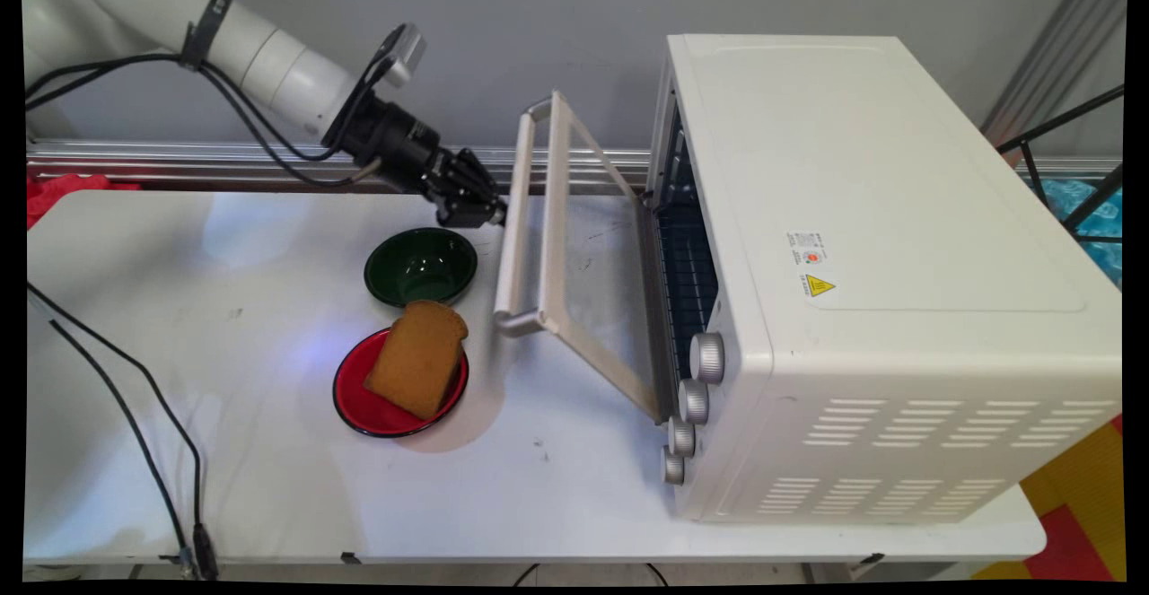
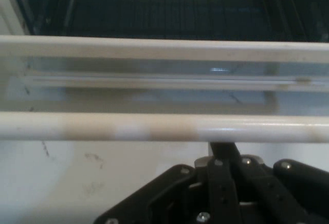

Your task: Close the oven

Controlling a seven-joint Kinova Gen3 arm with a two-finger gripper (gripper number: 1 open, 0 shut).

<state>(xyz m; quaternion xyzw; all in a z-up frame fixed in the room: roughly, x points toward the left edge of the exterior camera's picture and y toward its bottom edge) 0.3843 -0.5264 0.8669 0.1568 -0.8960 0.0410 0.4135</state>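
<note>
The gripper is seen just beside the handle bar of the toaster oven's door, near the bar's middle and on its outer, left-hand side. In the hand view the bar is shown lying straight across in front of the linkage, with the door's glass and the dark oven racks beyond it. Whether the jaws are apart or together cannot be told: the fingertips are hidden in both views, and it cannot be settled whether the bar is touched.

The door is held partly open, tilted between upright and flat, hinged at its bottom edge on the oven. Its handle's long axis runs from the table's far side toward the near side.

The oven is set on the right part of the white table, its four knobs turned toward the left. A green bowl is placed near the table's middle, just below the gripper. A red plate with a slice of toast on it is set just nearer than the bowl. Black cables are draped over the table's left part. A grey wall and a metal rail are seen behind the table.
</note>
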